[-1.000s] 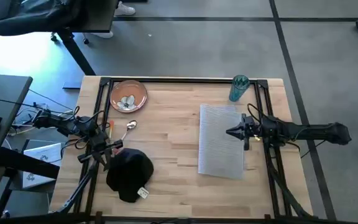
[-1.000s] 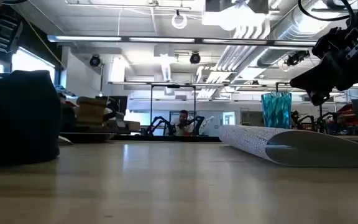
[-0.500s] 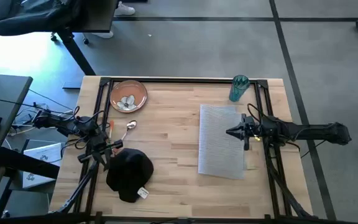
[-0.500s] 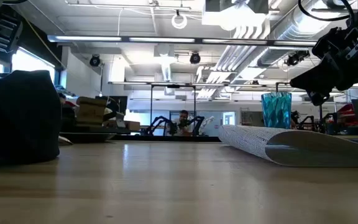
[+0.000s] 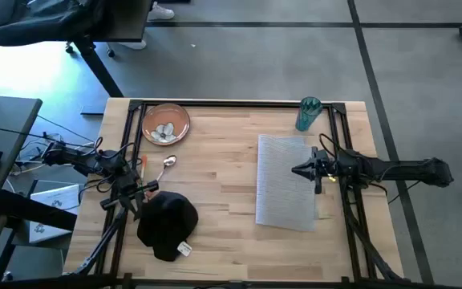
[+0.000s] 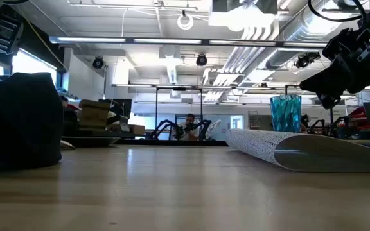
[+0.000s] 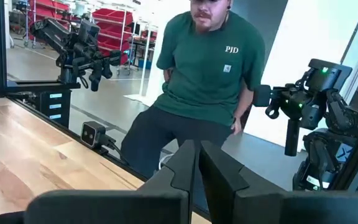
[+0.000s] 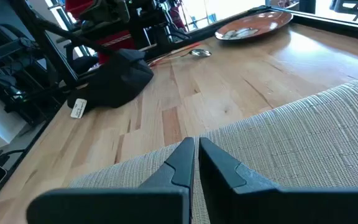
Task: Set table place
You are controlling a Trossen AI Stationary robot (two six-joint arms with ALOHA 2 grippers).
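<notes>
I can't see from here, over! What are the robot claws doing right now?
Left claw shut, empty, beside black cap. Right claw shut, empty, over grey placemat. Plate, spoon, cup not yet on placemat. Nothing blocking.

Only legible txt: white "PJD" on chest of person's green shirt point(image 7: 210, 68), left wrist view.

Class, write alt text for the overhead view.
A grey placemat lies on a wooden table, the right gripper over it. The left gripper hovers beside a black cap; plate, spoon and teal cup wait.
</notes>
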